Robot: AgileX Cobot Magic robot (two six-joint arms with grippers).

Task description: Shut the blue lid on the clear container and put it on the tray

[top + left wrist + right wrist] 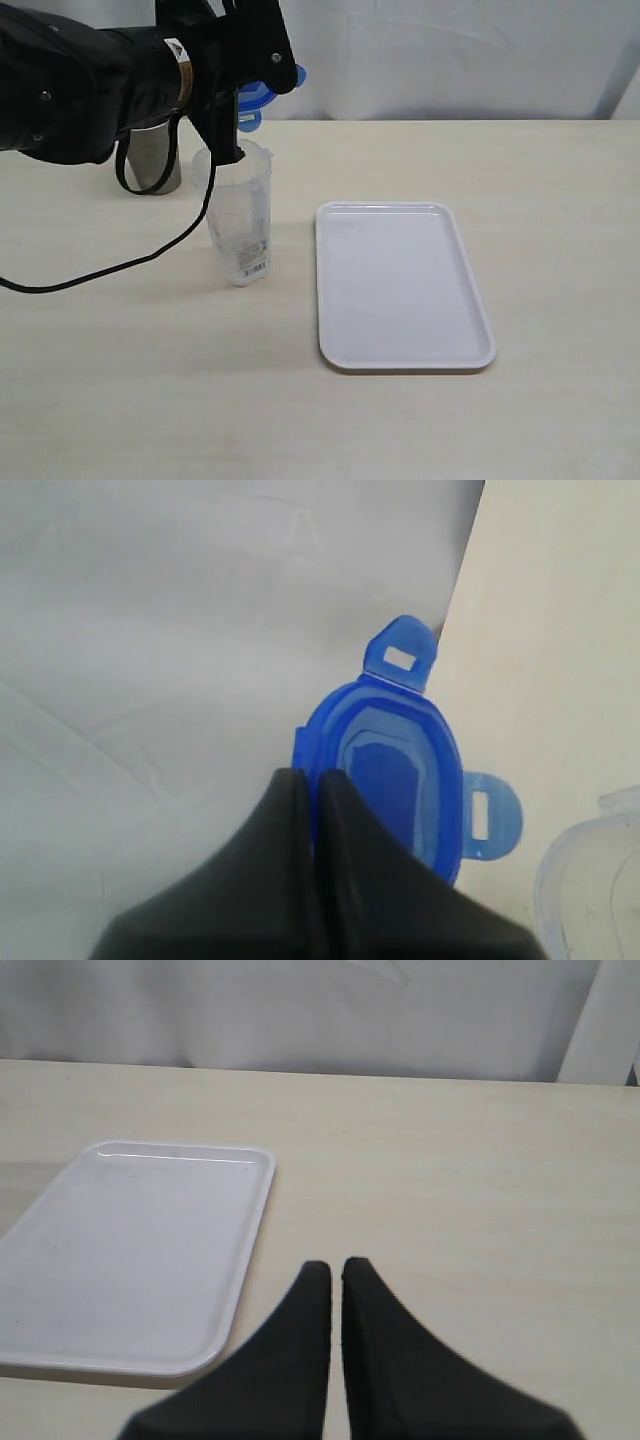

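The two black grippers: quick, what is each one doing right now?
Left gripper: closed, pinching the small roundish blue plastic lid by its edge.
Right gripper: closed, holding nothing.

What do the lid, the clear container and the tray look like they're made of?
The blue lid looks like translucent glossy plastic: light passes through its flaps. The clear container seems transparent plastic: the table shows through its walls. The tray is opaque white with a soft sheen, likely plastic.
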